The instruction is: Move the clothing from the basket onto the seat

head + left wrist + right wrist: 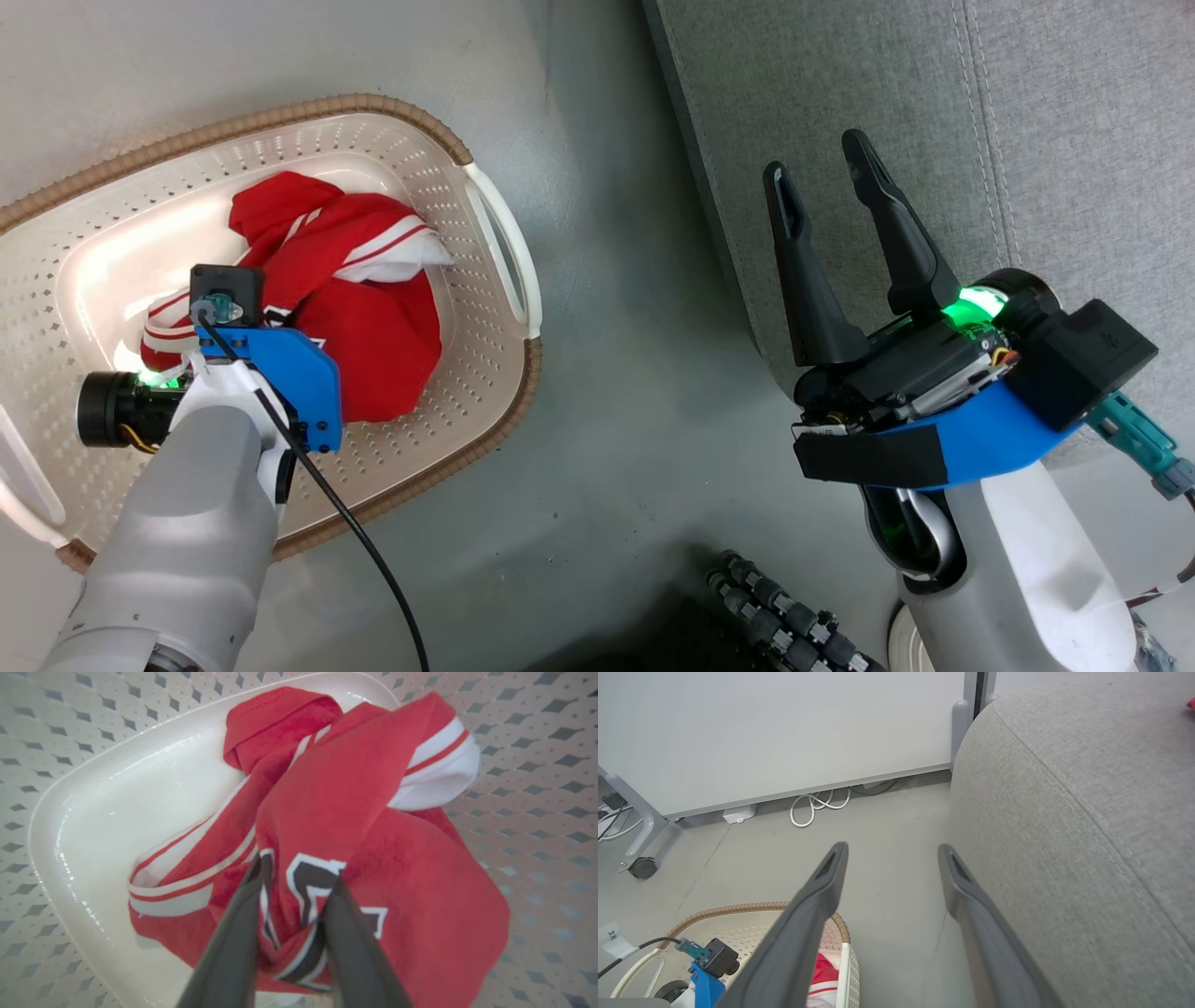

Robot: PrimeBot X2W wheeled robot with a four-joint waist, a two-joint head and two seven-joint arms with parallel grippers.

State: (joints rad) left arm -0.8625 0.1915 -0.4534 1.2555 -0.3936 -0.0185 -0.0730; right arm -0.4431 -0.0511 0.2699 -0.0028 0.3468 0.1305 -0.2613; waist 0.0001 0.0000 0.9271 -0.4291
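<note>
Clothing (pixel 383 345) lies heaped in the basket (pixel 112 215), right under my left hand (pixel 301 877), so by my reckoning the job has barely begun: the lift, the carry across and the drop are all left to do. My left hand is closing on the jersey (pixel 336 793), its two dark fingers (pixel 224 956) sunk in, with a ridge of red cloth and part of the black-and-white number gathered between them. My right hand (pixel 817 159) is spread wide and holds nothing. Its fingertips hang over the near edge of the seat (pixel 1027 140), with the bare grey floor (pixel 607 392) lying between it and the basket. A speck of red (pixel 1191 703) shows far out past my right fingertips on the seat, but it is too small for me to say what it is. Nor can I tell whether the heap under my left hand is one garment or two. The jersey is soft, limp knit that folds on itself, with white striped cuffs flopped away from my fingers. The basket is hard, glossy cream plastic, its walls pierced with small holes, its corners rounded, its rim brown and rope-like, and it has white loop handles. The seat is coarse, light grey weave, stitched along its seams and plumply rounded at the edge.
</note>
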